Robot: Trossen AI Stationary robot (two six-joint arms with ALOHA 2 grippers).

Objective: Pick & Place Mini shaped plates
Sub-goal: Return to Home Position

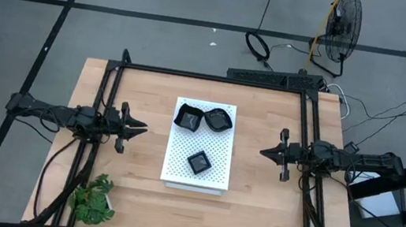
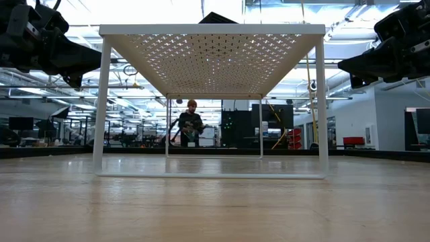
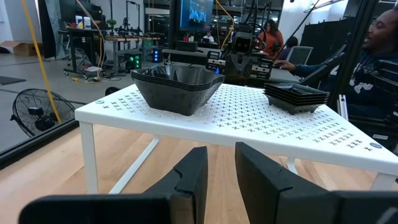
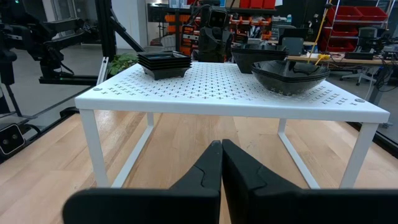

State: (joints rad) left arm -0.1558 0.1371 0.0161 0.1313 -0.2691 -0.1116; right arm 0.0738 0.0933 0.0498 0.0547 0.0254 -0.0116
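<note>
A white perforated board [image 1: 200, 146] stands on legs on the wooden table. Three stacks of glossy black mini plates sit on it: an angular-rimmed stack [image 1: 189, 117] [image 3: 180, 87] at its far left, a rounded stack [image 1: 218, 119] [image 4: 289, 74] at its far right, and a small square stack [image 1: 199, 162] [image 3: 297, 94] [image 4: 164, 63] toward its near side. My left gripper [image 1: 141, 128] [image 3: 221, 168] hovers left of the board, level, narrowly open. My right gripper [image 1: 264, 151] [image 4: 222, 163] hovers right of the board, level, shut and empty.
A small green plant [image 1: 93, 200] stands at the table's near left corner. Black frame rails [image 1: 216, 78] run along the far edge and both sides. Bare wood lies between each gripper and the board. People [image 3: 373, 56] sit beyond the table, and a fan [image 1: 343, 26] stands on the floor.
</note>
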